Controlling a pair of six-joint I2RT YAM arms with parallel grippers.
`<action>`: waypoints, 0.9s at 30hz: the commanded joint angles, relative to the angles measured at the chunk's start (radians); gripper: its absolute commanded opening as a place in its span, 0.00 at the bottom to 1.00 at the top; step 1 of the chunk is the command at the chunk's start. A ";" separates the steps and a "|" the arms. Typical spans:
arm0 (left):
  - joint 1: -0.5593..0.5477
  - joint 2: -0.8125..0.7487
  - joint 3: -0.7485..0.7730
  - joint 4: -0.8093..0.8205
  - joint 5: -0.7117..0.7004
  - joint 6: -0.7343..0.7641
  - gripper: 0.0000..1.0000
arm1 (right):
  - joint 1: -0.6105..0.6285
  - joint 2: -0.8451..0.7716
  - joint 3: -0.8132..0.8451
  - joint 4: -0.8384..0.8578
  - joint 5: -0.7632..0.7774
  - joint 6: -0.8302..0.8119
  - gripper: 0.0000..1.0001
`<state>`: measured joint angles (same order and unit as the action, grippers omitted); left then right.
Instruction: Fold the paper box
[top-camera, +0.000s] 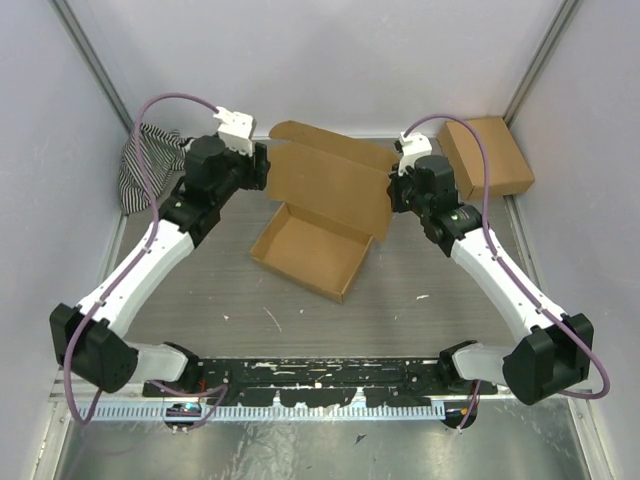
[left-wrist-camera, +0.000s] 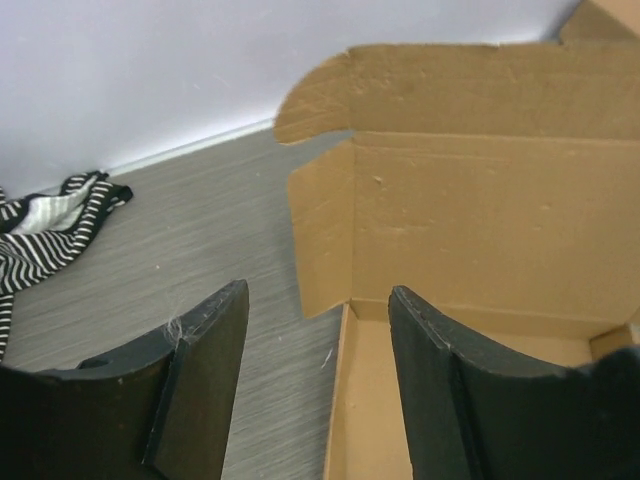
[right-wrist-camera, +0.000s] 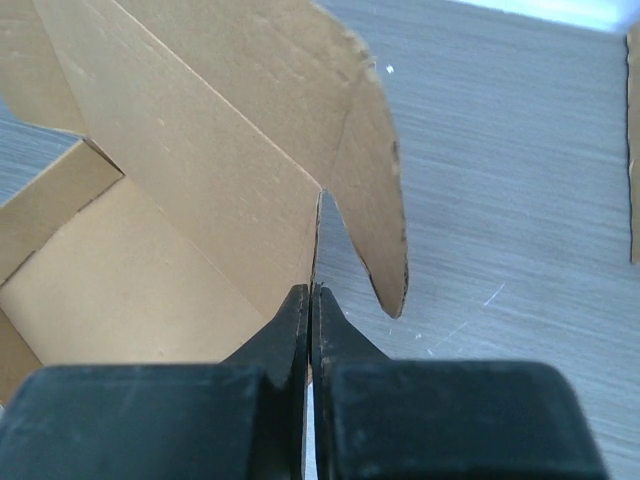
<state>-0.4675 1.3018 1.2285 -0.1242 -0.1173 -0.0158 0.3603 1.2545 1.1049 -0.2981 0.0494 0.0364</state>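
The right jaws are pressed together and appear to pinch the thin side edge of the box lid (right-wrist-camera: 200, 150), just where its rounded ear (right-wrist-camera: 370, 170) hinges off. The left jaws are spread wide and grip nothing, with the lid's opposite side flap (left-wrist-camera: 320, 230) standing in the gap ahead of them. The box (top-camera: 310, 245) sits in the middle of the counter (top-camera: 400, 290), nearer the far edge. Its tray is already formed and the lid stands up at the back, so closing looks like the step in hand. Next, both side ears likely need turning inward, then the lid lowering with its front lip tucked in. The tray holds nothing. A smaller box (top-camera: 490, 155) at the far right corner is shut, its contents unseen. A striped cloth (top-camera: 140, 170) lies at the far left corner.
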 joint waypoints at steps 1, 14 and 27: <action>0.001 0.099 0.083 -0.108 0.052 0.060 0.66 | 0.005 -0.033 0.035 0.111 -0.054 -0.082 0.01; 0.108 0.346 0.327 -0.201 0.185 0.048 0.80 | 0.008 -0.018 0.078 0.039 -0.127 -0.089 0.01; 0.133 0.469 0.429 -0.220 0.297 0.071 0.78 | 0.009 -0.011 0.086 0.022 -0.157 -0.086 0.01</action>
<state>-0.3382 1.7370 1.6024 -0.3218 0.1246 0.0410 0.3645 1.2503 1.1374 -0.2928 -0.0879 -0.0334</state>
